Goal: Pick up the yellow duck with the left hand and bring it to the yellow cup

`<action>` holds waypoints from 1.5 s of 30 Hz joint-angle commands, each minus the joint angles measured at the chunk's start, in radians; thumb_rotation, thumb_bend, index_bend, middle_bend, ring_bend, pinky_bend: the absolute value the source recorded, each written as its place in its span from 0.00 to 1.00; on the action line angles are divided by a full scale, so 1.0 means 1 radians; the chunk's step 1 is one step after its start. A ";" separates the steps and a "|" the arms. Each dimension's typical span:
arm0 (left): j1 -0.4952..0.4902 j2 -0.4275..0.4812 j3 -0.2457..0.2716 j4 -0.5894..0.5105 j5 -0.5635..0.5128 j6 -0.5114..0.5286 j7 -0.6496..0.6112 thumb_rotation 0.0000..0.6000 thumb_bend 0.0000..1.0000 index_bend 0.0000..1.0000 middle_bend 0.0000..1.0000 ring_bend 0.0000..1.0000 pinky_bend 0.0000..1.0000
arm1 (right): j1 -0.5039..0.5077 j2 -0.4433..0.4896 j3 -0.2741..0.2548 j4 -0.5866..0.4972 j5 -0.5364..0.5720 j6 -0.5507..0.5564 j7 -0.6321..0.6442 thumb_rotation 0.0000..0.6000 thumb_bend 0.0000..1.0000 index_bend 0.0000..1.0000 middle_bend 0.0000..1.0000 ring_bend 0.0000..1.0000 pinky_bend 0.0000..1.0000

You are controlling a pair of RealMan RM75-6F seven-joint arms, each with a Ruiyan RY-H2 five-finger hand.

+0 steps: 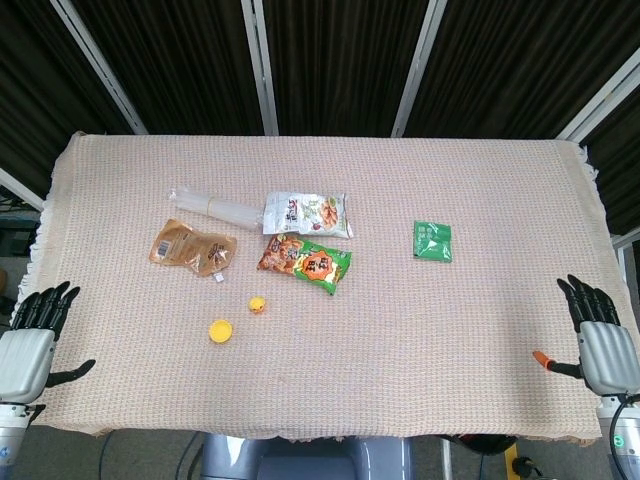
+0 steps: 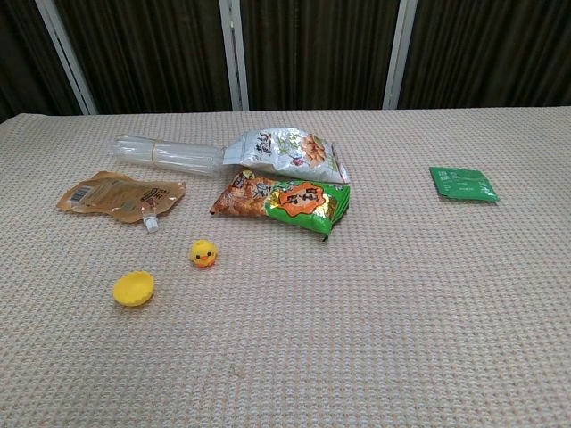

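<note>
The small yellow duck (image 1: 258, 304) (image 2: 204, 254) stands upright on the woven tablecloth, left of centre. The shallow yellow cup (image 1: 220, 331) (image 2: 133, 288) lies a short way to its front left, apart from it. My left hand (image 1: 28, 340) hangs at the table's front left corner, fingers spread and empty, far from the duck. Off the front right edge, my right hand (image 1: 600, 340) is likewise spread and holds nothing. Neither hand shows in the chest view.
Behind the duck lie a brown spouted pouch (image 1: 191, 248), a clear bundle of plastic sleeves (image 1: 213, 205), a silver snack bag (image 1: 307, 213) and an orange-green snack bag (image 1: 305, 263). A green sachet (image 1: 433, 241) sits to the right.
</note>
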 commanded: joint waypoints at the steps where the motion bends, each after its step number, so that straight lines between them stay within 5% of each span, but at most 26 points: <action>1: -0.020 -0.004 -0.008 -0.007 0.001 -0.022 0.020 1.00 0.07 0.00 0.00 0.00 0.00 | -0.001 0.002 -0.001 -0.002 -0.001 0.001 0.002 1.00 0.02 0.00 0.00 0.00 0.00; 11: -0.208 -0.073 -0.116 -0.070 -0.145 -0.256 0.158 1.00 0.14 0.20 0.00 0.00 0.00 | 0.002 0.000 0.000 -0.002 -0.003 -0.005 0.005 1.00 0.02 0.00 0.00 0.00 0.00; 19: -0.401 -0.281 -0.205 0.021 -0.383 -0.407 0.373 1.00 0.15 0.32 0.00 0.00 0.00 | 0.002 0.004 0.000 -0.001 -0.004 -0.006 0.024 1.00 0.02 0.00 0.00 0.00 0.00; 31: -0.582 -0.520 -0.238 0.163 -0.625 -0.432 0.598 1.00 0.19 0.33 0.00 0.00 0.00 | 0.004 0.013 0.001 -0.002 -0.005 -0.014 0.058 1.00 0.02 0.00 0.00 0.00 0.00; 45: -0.680 -0.629 -0.227 0.255 -0.751 -0.405 0.685 1.00 0.21 0.37 0.00 0.00 0.00 | 0.004 0.018 0.005 -0.008 -0.001 -0.015 0.078 1.00 0.02 0.00 0.00 0.00 0.00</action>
